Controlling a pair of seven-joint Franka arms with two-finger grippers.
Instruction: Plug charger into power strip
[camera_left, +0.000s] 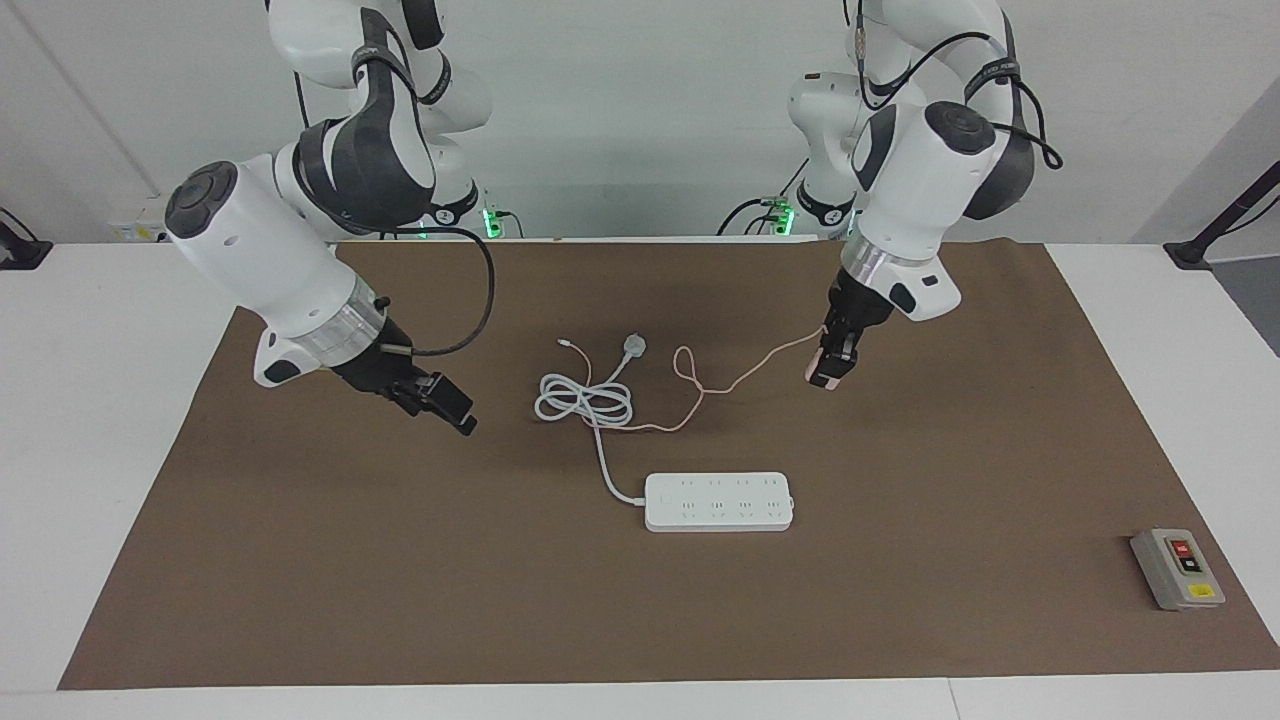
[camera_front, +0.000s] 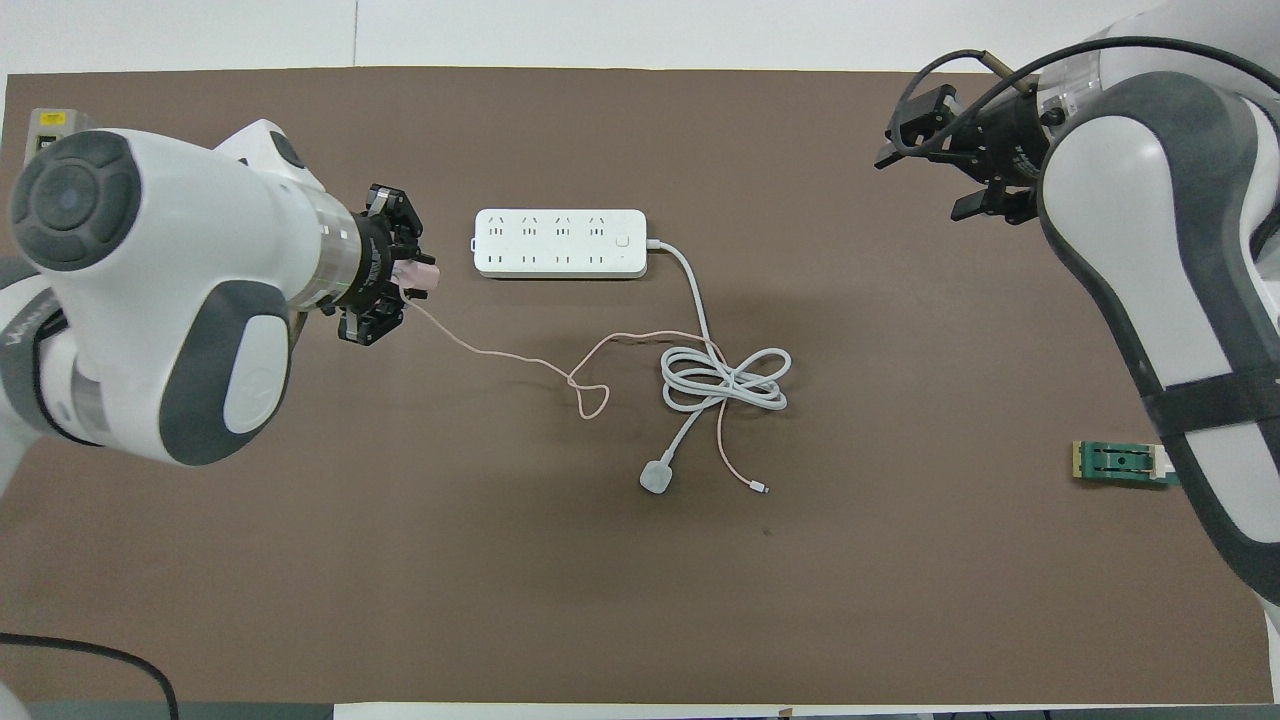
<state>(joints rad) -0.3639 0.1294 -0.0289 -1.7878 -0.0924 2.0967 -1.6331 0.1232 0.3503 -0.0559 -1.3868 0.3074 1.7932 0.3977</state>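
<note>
The pale pink charger (camera_left: 816, 373) (camera_front: 421, 272) hangs in my left gripper (camera_left: 826, 377) (camera_front: 404, 272), which is shut on it and points down over the brown mat, just off the end of the power strip toward the left arm's side. Its thin pink cable (camera_left: 741, 377) (camera_front: 500, 353) trails across the mat to the coiled white cord. The white power strip (camera_left: 718, 502) (camera_front: 560, 243) lies flat, sockets up, with nothing plugged in. My right gripper (camera_left: 458, 412) (camera_front: 930, 172) hangs open and empty over the mat toward the right arm's end.
A coiled white cord (camera_left: 585, 400) (camera_front: 725, 378) with a round white plug (camera_left: 634, 346) (camera_front: 656, 478) lies nearer to the robots than the strip. A grey button box (camera_left: 1177, 568) sits at the mat's corner by the left arm's end. A green block (camera_front: 1120, 462) lies by the right arm.
</note>
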